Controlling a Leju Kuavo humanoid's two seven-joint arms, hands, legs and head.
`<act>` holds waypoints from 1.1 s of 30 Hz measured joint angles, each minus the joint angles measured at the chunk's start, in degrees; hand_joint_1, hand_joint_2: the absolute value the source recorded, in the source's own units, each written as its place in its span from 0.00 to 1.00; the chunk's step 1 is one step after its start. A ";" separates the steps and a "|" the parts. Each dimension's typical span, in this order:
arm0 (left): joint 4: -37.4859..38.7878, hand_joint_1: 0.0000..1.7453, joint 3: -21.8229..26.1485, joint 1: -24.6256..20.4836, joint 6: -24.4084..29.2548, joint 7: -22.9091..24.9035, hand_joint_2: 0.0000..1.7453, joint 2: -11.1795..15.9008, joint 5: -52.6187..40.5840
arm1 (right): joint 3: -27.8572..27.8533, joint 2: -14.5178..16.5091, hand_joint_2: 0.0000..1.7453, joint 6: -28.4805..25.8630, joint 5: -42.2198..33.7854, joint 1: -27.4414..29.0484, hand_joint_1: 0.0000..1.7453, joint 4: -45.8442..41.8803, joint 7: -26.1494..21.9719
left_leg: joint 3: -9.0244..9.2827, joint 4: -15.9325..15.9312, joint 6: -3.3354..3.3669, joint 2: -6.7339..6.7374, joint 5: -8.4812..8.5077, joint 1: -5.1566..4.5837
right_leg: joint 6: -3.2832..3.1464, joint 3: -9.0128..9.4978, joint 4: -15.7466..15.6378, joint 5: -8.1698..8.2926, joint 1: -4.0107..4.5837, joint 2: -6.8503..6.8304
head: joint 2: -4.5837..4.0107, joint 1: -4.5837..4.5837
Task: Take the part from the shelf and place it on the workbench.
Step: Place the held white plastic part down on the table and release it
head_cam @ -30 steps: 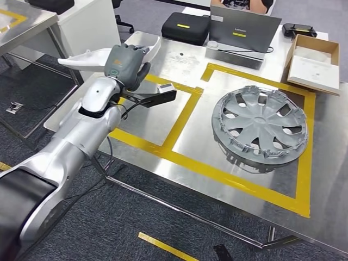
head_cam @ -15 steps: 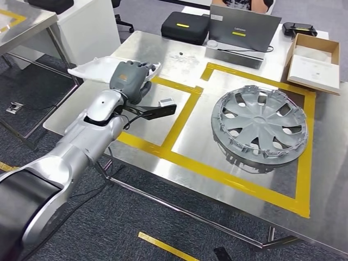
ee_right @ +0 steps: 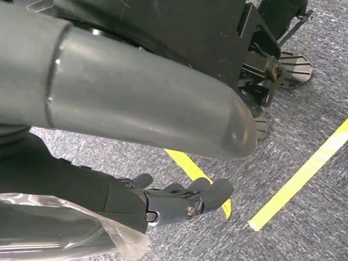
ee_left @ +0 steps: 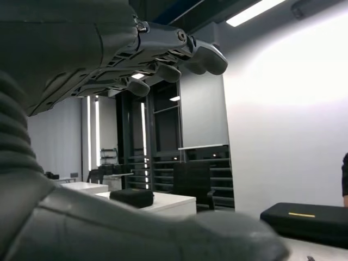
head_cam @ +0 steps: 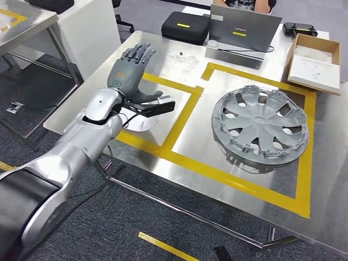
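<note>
The white plastic part (head_cam: 142, 122) lies on the steel workbench (head_cam: 193, 138) inside the left yellow-taped square. My left wrist and its camera bracket hide most of it. Just above it my left hand (head_cam: 130, 68) is raised with its fingers straight and spread, holding nothing. In the left wrist view the fingers (ee_left: 164, 51) and the thumb stand well apart with nothing between them. My right hand (ee_right: 180, 201) hangs beside my body over the grey carpet, fingers stretched out, holding nothing.
A grey wheel cover (head_cam: 259, 128) fills the right taped square. At the bench's far edge stand a black case (head_cam: 185, 27), a laptop (head_cam: 242, 30) and an open cardboard box (head_cam: 315, 62). Another steel table (head_cam: 22, 22) stands at the far left.
My left hand brought the white part down onto the left taped square, let go of it and opened, fingers now raised above it.
</note>
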 joint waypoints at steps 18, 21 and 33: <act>-4.69 0.00 1.62 2.25 3.59 -2.69 0.00 -0.02 3.23 | -0.49 0.22 0.00 0.38 -0.35 -0.64 0.00 0.36 0.18 | 2.56 -0.97 -1.12 2.64 -1.73 -0.15 | 1.14 -7.81 2.72 4.82 -0.92 -3.81 | 0.01 0.89; -5.30 0.00 2.18 2.27 3.67 -3.21 0.00 1.06 4.40 | -0.49 0.22 0.00 0.32 -0.09 -0.68 0.00 0.37 0.27 | 2.53 0.26 -1.55 3.15 -3.11 0.10 | -0.08 -7.87 3.09 4.46 -1.08 -1.56 | 0.01 0.28; -7.23 0.00 5.93 2.34 4.96 -5.21 0.00 4.54 8.38 | -0.54 0.67 0.00 -1.31 0.47 -0.49 0.00 0.51 1.94 | -2.07 0.64 2.55 -4.36 2.03 -1.65 | -1.19 -6.73 2.89 3.61 -1.02 6.80 | 0.00 0.01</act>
